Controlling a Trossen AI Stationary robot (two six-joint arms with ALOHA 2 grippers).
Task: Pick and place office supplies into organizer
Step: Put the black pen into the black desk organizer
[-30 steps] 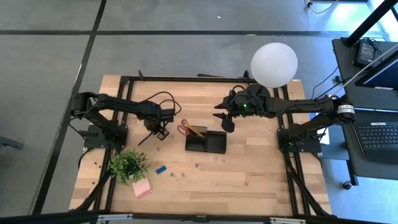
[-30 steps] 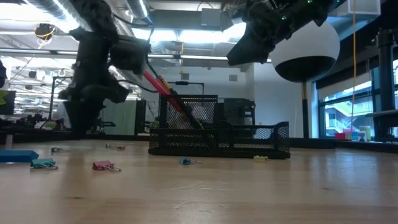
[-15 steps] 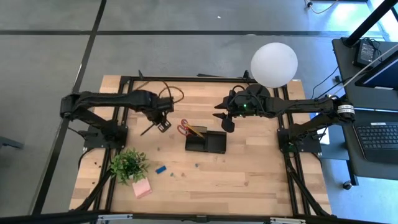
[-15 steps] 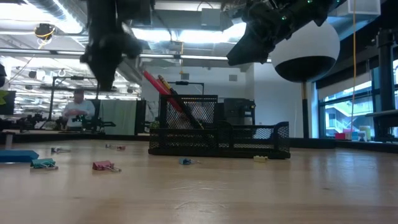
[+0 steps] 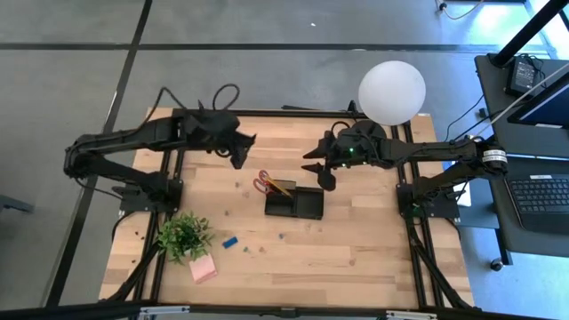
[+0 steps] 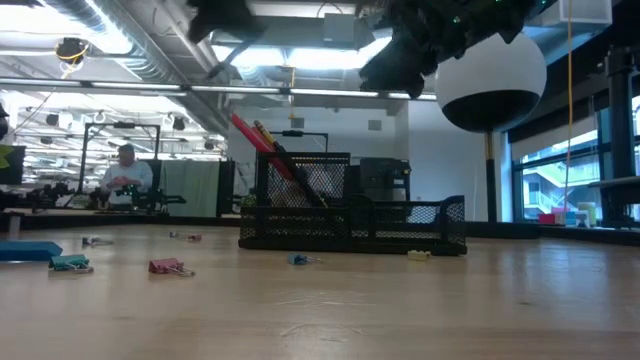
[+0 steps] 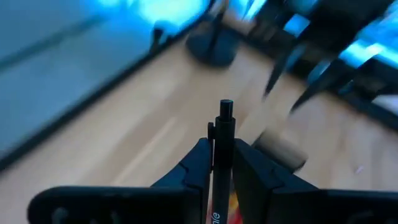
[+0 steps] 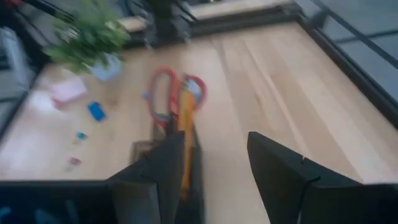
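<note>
Clearly the dark pen [image 7: 224, 146] is the item in play: it stands clamped between the left gripper's [image 7: 219, 163] fingers, its capped end poking out past the fingertips, so the jaws are narrow and closed on it. Holding it by the barrel with the tip free is presumably meant to let it be dropped end-first into a tall slot.

From above, that left gripper [image 5: 238, 147] sits high and toward the table's far edge, with the organizer [image 5: 294, 203] below it and off toward the right arm's side, a clear gap away. The pen has not yet reached the tray; I judge the carry to be underway rather than the release.

Inside the organizer's taller cell, the red-handled scissors [image 5: 263, 183] and a yellow pencil [image 5: 278, 188] lean handle-up toward the left gripper's side, so a new pen has to come in beside them, not onto them.

Hovering just beyond the organizer's far side is the right gripper [image 5: 322, 171], its fingers well apart and holding nothing; it seems to be waiting clear of the path.

Farther off, on the near side of the left gripper, lie the blue eraser [image 5: 230, 241], the pink sticky-note pad [image 5: 203, 268] and small clips [image 6: 168, 266], still to be collected, next to the potted plant [image 5: 185, 236].
</note>
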